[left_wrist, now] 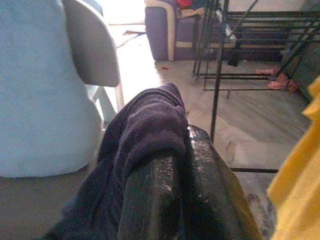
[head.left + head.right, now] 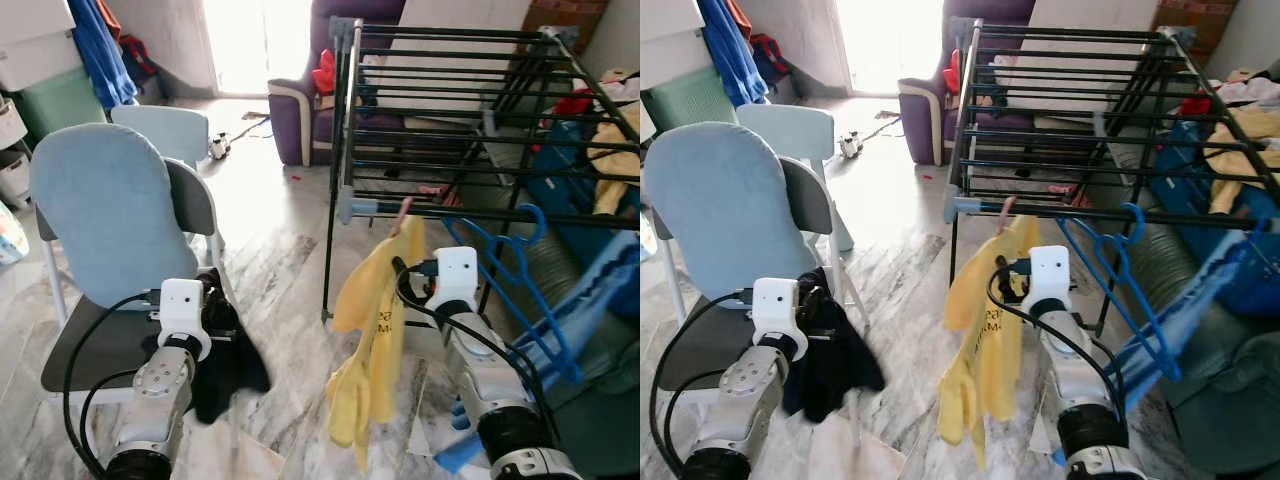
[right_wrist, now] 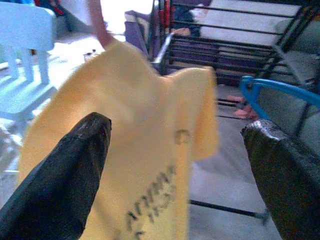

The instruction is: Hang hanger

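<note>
Right gripper point(image 2: 408, 268), centre-right of the left eye view, sits just in front of a yellow shirt point(image 2: 372, 330) that hangs on a pink hanger point(image 2: 403, 212) from the front rail of the black drying rack point(image 2: 440, 120); a blue hanger point(image 2: 520, 270) hangs beside it to the right. Left gripper point(image 2: 222, 318), lower left, is clamped on a dark garment point(image 2: 228, 365) beside the grey chair point(image 2: 100, 345) with its light blue cushion point(image 2: 105, 215).

Right eye view: same layout, the shirt point(image 2: 985, 340) at lower centre, the rack's front rail touching the hanger hook.

Left wrist view: the two black fingers point(image 1: 155, 200) are pressed together on the dark cloth point(image 1: 145, 130).

Right wrist view: the fingers point(image 3: 65, 185) stand wide apart, the shirt point(image 3: 135, 150) between and ahead of them.

Judgement: the hanger appears already hooked on the rail, so the hanging step is near its end; the next move calls for drawing the spread right gripper back without snagging the shirt.
</note>
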Controlling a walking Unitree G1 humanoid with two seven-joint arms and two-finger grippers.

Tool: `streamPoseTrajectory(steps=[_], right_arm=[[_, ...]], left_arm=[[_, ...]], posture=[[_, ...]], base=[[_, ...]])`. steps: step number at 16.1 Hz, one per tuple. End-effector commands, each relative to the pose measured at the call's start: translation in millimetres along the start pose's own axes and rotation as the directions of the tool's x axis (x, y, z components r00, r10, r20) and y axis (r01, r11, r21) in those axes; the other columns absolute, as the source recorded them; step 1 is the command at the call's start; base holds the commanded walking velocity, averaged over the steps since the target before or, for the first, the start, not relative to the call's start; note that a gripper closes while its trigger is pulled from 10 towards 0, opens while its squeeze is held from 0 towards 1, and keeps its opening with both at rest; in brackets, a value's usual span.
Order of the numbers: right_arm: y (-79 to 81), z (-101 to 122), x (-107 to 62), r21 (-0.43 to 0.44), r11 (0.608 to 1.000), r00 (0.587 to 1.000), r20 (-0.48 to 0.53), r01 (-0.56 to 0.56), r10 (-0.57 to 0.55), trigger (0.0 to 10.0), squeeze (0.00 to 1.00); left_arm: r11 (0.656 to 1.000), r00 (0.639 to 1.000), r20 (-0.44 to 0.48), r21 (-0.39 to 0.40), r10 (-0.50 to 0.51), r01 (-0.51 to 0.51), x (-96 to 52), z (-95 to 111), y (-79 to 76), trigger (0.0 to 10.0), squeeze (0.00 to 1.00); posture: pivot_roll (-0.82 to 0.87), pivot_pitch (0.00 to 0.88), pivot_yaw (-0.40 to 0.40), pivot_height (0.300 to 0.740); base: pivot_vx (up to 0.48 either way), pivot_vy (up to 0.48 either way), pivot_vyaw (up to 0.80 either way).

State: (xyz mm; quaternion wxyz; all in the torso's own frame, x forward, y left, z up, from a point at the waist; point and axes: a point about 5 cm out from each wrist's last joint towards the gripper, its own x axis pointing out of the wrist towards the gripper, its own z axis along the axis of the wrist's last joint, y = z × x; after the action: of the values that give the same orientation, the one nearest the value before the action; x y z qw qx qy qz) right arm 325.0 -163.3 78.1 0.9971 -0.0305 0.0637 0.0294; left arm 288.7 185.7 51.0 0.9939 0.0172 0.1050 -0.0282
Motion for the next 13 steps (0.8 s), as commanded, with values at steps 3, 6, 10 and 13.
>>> streamPoseTrajectory(steps=[3, 6, 10, 13], right_arm=[[-19.5, 11, -8.0, -0.058, 0.992, 0.990, 0.090, 0.115, -0.109, 10.0, 0.00], [-31.9, 12, -13.3, -0.090, 0.979, 0.979, 0.104, 0.184, -0.174, 10.0, 0.00], [-27.5, 7, -12.1, -0.081, 0.987, 0.989, 0.064, 0.142, -0.137, 10.0, 0.00], [-25.1, 5, -10.6, -0.069, 0.991, 0.993, 0.039, 0.114, -0.112, 10.0, 0.00]], left_arm=[[0.998, 0.998, 0.032, 0.001, -0.056, 0.056, 9.8, 14, -10.5, 10.0, 0.00], [0.997, 0.997, 0.017, 0.003, -0.079, 0.079, 11.2, 13, -13.4, 10.0, 0.00], [0.996, 0.997, 0.015, -0.045, -0.070, 0.071, 11.0, 12, -10.6, 10.0, 0.00], [0.996, 0.998, 0.019, -0.067, -0.065, 0.066, 9.6, 11, -9.0, 10.0, 0.00]], posture=[[-0.10, 0.000, 0.051, 0.740], [-0.11, 0.000, 0.067, 0.740], [-0.12, 0.000, 0.057, 0.740], [-0.11, 0.000, 0.050, 0.740]], base=[[0.000, -0.291, 0.00], [0.000, -0.295, 0.00], [0.000, 0.000, 0.00], [0.000, 0.000, 0.00]])
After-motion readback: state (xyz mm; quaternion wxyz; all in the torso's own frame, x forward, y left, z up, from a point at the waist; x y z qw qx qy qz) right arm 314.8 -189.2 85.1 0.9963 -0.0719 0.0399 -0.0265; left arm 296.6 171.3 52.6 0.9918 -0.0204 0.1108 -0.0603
